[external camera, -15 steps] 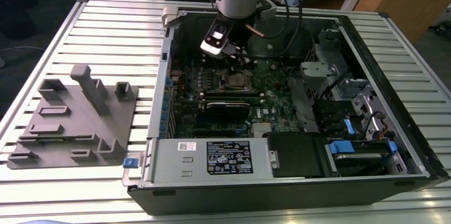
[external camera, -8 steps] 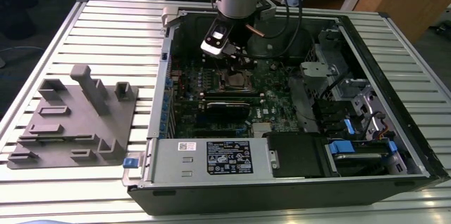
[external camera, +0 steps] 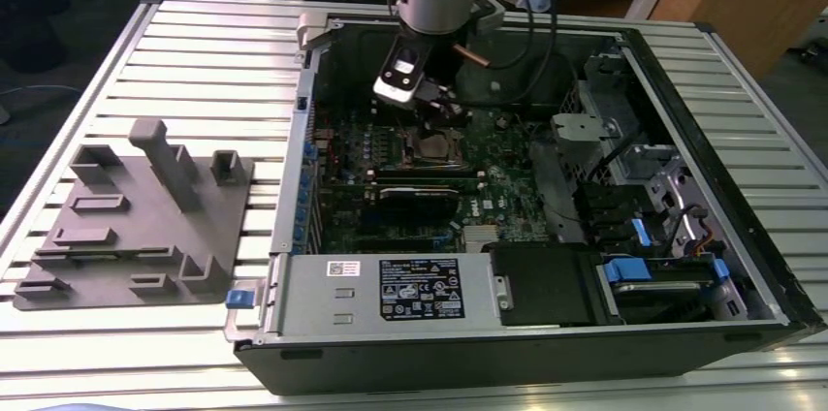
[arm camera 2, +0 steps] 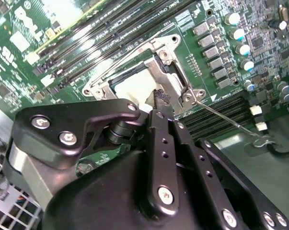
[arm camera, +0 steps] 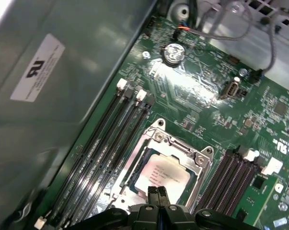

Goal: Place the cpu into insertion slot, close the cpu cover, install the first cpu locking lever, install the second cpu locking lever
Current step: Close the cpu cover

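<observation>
Black metal two-finger gripper (arm camera: 157, 191): hanging straight above the small square black insertion slot (arm camera: 134, 175), fingertips (arm camera 2: 161, 98) pressing together, tips pointing down at one edge of that slot. Touching the metal there or just clearing it: not telling from either wrist view.

Small flat square cpu (arm camera: 168, 173) with dull silver-grey top: already sitting inside the slot, lying flat, printed face turning up.

Thin square silver-grey metal cpu cover (arm camera: 179, 143) with cut-out centre: lying down over the slot, framing the cpu on all sides.

Thin bare wire locking lever (arm camera 2: 225, 120): sticking out from one corner of the slot, running away slantwise, hooked end lying well clear of the slot.

Long narrow black memory slots (arm camera: 103, 148): flanking the slot on two opposite sides.

Green circuit board (arm camera: 197, 103): spreading all around the slot.

Open black computer case (external camera: 518, 358): enclosing board and slot.

Grey moulded fixture block (external camera: 143, 207): resting on the slatted metal table (external camera: 207, 52), outside the case, well apart from the slot, toward the exterior view's left.
</observation>
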`<state>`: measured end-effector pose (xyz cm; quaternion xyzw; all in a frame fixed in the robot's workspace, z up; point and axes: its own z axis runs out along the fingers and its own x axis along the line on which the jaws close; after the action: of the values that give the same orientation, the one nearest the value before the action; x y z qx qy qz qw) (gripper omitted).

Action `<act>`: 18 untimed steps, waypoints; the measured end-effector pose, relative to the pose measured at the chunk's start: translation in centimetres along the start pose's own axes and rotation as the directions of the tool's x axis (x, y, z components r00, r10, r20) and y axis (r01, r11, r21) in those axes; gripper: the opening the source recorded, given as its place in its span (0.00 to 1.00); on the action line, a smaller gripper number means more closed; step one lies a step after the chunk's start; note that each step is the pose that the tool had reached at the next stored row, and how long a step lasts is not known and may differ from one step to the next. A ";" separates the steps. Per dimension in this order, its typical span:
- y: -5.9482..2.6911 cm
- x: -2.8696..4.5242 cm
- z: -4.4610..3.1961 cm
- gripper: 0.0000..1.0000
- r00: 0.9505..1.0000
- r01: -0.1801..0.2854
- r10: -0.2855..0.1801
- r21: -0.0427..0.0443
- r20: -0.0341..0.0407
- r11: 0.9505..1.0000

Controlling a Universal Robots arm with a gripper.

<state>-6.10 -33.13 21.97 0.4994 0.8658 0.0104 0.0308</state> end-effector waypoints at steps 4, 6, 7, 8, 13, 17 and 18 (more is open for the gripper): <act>0.00 0.00 0.01 0.11 0.999 0.034 -0.034 -0.002 -0.002 0.999; 0.00 0.00 0.00 0.11 0.999 0.034 -0.034 -0.002 -0.002 0.999; 0.00 0.00 0.00 0.11 0.999 0.034 -0.034 -0.002 -0.002 0.999; 0.00 0.00 0.00 0.11 0.999 0.034 -0.034 -0.001 -0.002 0.999; 0.00 0.00 0.01 0.11 0.999 0.043 -0.043 -0.002 -0.002 0.999; 0.00 0.00 0.01 0.11 0.996 0.084 -0.084 -0.004 -0.004 0.996; 0.00 0.00 0.01 0.11 0.996 0.090 -0.090 -0.004 -0.004 0.996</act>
<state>-6.10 -33.13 21.96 0.4598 0.8874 0.0118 0.0304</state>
